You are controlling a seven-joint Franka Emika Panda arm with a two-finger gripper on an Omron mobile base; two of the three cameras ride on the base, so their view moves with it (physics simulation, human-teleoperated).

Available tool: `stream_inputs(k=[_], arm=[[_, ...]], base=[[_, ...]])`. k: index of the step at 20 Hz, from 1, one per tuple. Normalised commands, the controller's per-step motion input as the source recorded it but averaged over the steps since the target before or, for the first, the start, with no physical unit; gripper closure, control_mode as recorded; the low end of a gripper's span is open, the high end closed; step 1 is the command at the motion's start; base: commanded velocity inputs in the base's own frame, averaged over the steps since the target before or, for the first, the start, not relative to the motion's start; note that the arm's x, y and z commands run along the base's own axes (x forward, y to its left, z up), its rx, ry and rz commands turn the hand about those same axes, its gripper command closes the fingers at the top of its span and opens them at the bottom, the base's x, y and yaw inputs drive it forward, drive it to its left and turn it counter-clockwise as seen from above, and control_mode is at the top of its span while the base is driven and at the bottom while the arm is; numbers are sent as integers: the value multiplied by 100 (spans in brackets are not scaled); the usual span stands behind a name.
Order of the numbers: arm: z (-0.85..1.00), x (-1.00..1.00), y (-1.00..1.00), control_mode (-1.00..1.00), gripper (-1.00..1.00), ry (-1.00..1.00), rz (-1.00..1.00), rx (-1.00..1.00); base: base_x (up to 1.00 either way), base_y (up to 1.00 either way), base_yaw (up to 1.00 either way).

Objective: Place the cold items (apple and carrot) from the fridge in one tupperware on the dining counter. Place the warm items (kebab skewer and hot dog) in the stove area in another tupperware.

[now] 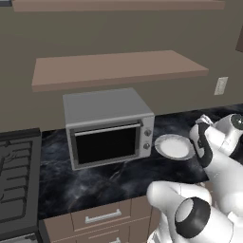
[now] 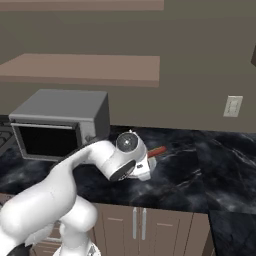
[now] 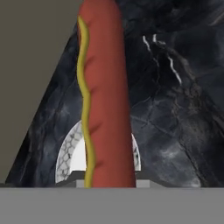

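The dark marbled tabletop (image 1: 95, 182) runs along the wall, with drawers below its front edge and two brown shelves (image 1: 118, 69) on the wall above it. At the tabletop's left end sits the black stove (image 1: 16, 180). Just right of the stove, toward the back edge, stands the grey toaster oven (image 1: 107, 128) with its dark glass door shut and two knobs down its right side. A pale wall socket (image 2: 232, 106) is on the wall further right.

The white arm (image 2: 65, 195) bends over the front edge and reaches to the spot right of the oven. Beside the oven's right side lies a white plate (image 1: 173, 146), resting flat on the tabletop, partly covered by the arm in the left base view.

The hand (image 2: 145, 167) is clenched on the hot dog (image 3: 105, 100), a red sausage with a wavy line of yellow mustard down one side. In the hand view the hot dog stands up from between the fingers, with the plate's rim (image 3: 65, 153) showing behind its lower part. In the right base view its red end (image 2: 157, 150) sticks out to the right of the hand, above the tabletop.
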Motion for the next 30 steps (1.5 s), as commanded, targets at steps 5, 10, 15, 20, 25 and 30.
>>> stream_inputs(k=[5, 10, 15, 20, 25, 30], arm=[[69, -51, 0, -100, 100, -6, -10, 0], [61, -60, 0, -100, 100, -9, -12, 0], [19, -29, 0, 100, 100, -3, -4, 0], [0, 0, 0, 100, 100, 0, 0, 0], [0, 0, 0, 100, 100, 0, 0, 0], [0, 0, 0, 100, 100, 0, 0, 0]], base=[[0, 0, 0], [0, 0, 0], [-49, 0, -6], [-84, 27, -4], [-69, 64, 22], [-73, 57, 64]])
